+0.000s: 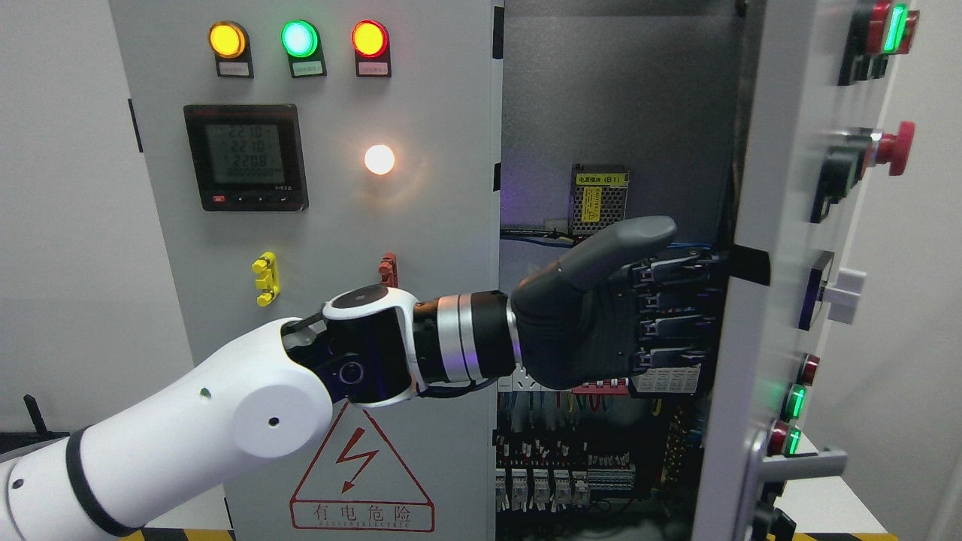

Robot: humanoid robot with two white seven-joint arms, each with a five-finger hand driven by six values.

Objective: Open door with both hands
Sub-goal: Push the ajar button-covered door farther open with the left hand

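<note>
Our left hand [601, 308] reaches across from the left, its fingers [669, 300] hooked behind the inner edge of the right door [782, 248], thumb raised. This door stands swung open toward us at the right, leaving a wide gap. Behind, the cabinet [616, 113] holds a power module [599, 197] and rows of breakers [556, 481]. The left door [316, 225] is closed.

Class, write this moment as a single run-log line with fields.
arm: left, reaching across | left hand: fingers hooked behind edge of right door | door: swung open | cabinet interior: exposed | right hand: not in view
</note>
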